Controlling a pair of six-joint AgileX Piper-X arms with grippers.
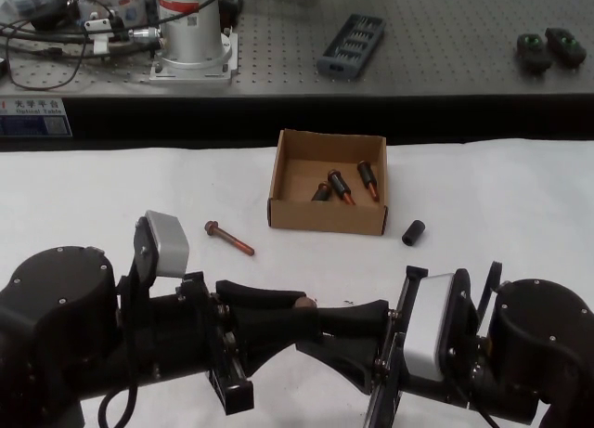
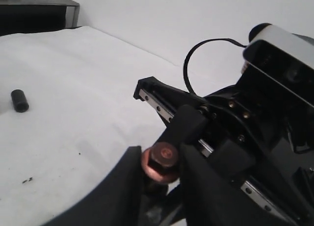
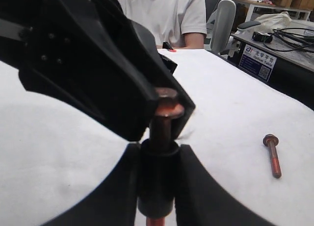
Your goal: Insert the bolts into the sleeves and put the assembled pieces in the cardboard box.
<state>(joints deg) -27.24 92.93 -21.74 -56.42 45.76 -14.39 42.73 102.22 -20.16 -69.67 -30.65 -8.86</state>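
Far left on the bench (image 1: 111, 196) lies a loose bolt (image 1: 229, 238), flat, well apart from everything else.

Next, the left gripper (image 2: 158, 174): jaws nearly shut, clamped on the hex head of a second bolt (image 2: 162, 156), held low btwn the two arms.

That bolt's shank runs into a black sleeve (image 3: 157, 191), which the right gripper (image 3: 158, 160) pinches btwn narrowly parted jaws. In the right wrist view the head stands well above the sleeve's top, w/ what looks like the tip just poking out the far end, so prob. threaded through but not seated.

Beyond and a bit right, the cardboard box (image 1: 325, 219) holds three assembled pieces (image 1: 340, 187). Just right of it sits a loose sleeve (image 1: 414, 231) on the bench.

Risks, as I judge them:
- Fingers of both grippers are v. close. Pushing the bolt further in could knock them together and shift either grip.
- Any tilt btwn shank and sleeve bore means a jam or a twist out of the pinch.
- If the left jaws let go before the head seats, the bolt may slide back out during carry, esp. if the sleeve tips.
- The box is part full. A drop near its wall could bounce the piece out or land it on the rim.
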